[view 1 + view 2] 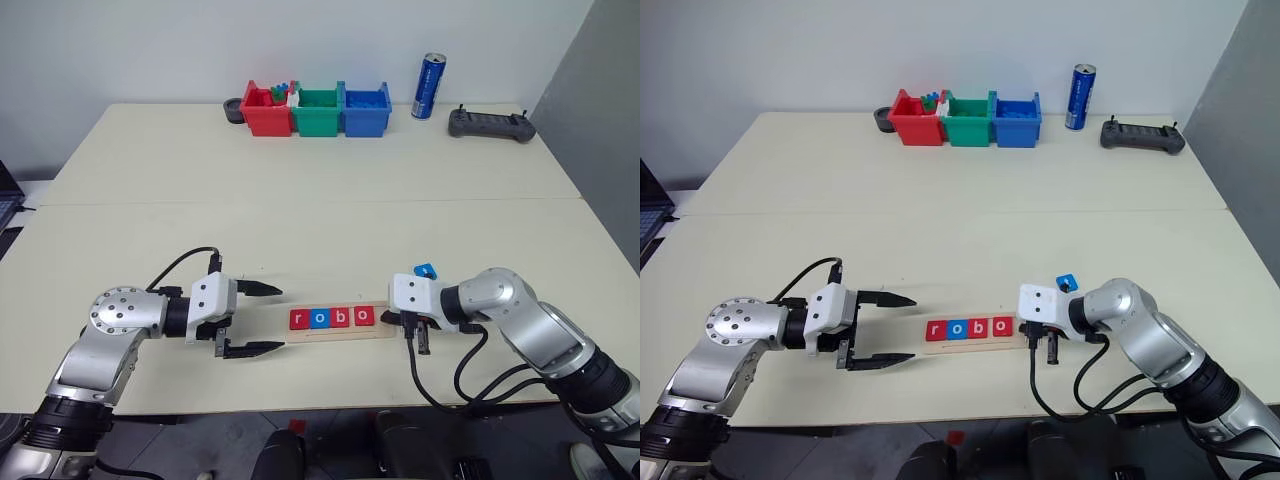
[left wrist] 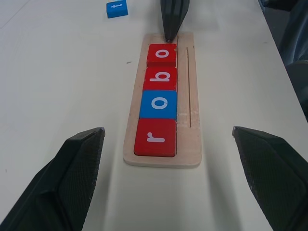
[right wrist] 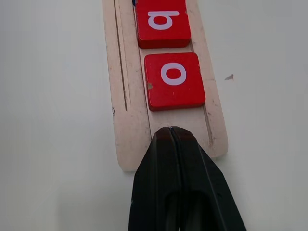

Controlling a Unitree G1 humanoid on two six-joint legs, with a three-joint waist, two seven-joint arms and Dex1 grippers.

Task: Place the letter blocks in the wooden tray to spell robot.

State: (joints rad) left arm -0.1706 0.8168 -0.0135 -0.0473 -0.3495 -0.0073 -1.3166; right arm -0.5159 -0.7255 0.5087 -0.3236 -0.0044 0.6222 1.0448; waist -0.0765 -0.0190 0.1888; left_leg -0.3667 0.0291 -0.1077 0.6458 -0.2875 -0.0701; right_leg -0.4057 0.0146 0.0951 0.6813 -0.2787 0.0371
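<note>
The wooden tray (image 1: 388, 331) lies near the table's front edge. In it sit letter blocks in a row: red r (image 1: 297, 319), blue o (image 1: 319, 319), red b (image 1: 341, 318) and red o (image 1: 363, 317). Its right end slot is bare. A blue letter block (image 1: 425, 270) lies on the table just behind my right wrist. My right gripper (image 3: 169, 130) is shut with nothing in it, its tip over the tray's bare end beside the red o (image 3: 173, 80). My left gripper (image 1: 281, 318) stands open just left of the tray, which lies apart between and beyond its fingertips (image 2: 77, 159).
At the table's far edge stand a red bin (image 1: 265, 112), a green bin (image 1: 318, 113) and a blue bin (image 1: 365, 112), with a small dark round thing (image 1: 234, 109) to their left. A blue can (image 1: 430, 86) and a black controller (image 1: 490, 124) are at the back right.
</note>
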